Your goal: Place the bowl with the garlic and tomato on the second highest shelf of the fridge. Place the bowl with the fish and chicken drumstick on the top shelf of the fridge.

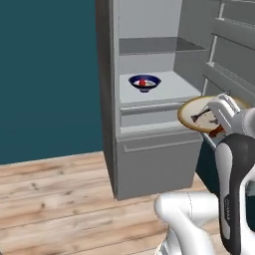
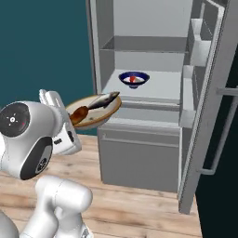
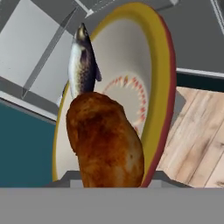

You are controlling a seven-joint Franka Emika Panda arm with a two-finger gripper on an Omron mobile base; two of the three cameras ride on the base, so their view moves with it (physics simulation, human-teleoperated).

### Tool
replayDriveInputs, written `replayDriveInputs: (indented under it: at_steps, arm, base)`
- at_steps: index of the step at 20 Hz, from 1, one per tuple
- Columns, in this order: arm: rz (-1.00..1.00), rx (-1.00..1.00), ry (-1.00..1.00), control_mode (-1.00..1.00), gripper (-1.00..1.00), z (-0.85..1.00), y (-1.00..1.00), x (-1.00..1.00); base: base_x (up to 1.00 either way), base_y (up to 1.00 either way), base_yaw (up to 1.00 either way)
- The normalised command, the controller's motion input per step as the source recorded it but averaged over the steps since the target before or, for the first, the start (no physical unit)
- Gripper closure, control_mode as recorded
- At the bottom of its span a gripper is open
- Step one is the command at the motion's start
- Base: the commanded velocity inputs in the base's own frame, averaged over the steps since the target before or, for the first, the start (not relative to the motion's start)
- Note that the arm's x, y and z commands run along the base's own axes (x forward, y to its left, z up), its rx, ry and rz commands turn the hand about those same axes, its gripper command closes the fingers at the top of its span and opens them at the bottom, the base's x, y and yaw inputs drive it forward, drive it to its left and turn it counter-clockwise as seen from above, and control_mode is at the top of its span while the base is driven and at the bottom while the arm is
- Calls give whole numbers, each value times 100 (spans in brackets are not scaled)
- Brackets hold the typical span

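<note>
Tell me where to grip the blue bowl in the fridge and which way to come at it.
Grip the blue bowl by its rim, on the side facing the open fridge front, one finger inside and one outside. It stands upright on the second highest shelf with the top shelf overhead, so a frontal approach probably suits better than coming from above.

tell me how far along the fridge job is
Done: the blue bowl with the tomato sits on the second highest shelf. In hand: the gripper holds the tan bowl with the fish and chicken drumstick in front of the open fridge, below shelf height. Left: lift it onto the top shelf.
</note>
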Motion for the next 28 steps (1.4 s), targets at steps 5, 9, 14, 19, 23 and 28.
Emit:
replayDriveInputs:
  at_steps: [5,9,14,19,23,28]
  arm:
    - [0,0,0,100,100,0,0,0]
    - [0,0,0,100,100,0,0,0]
    - [0,0,0,100,100,0,0,0]
    - [0,0,0,100,100,0,0,0]
    - [3,0,-30,-100,100,77,-15,-40]
    - [10,2,-17,-100,100,99,-1,8]
  base:
    - [100,0,0]
    - [100,-24,0]
    - [100,-44,0]
    - [71,-53,0]
    - [0,0,0]
    - [0,0,0]
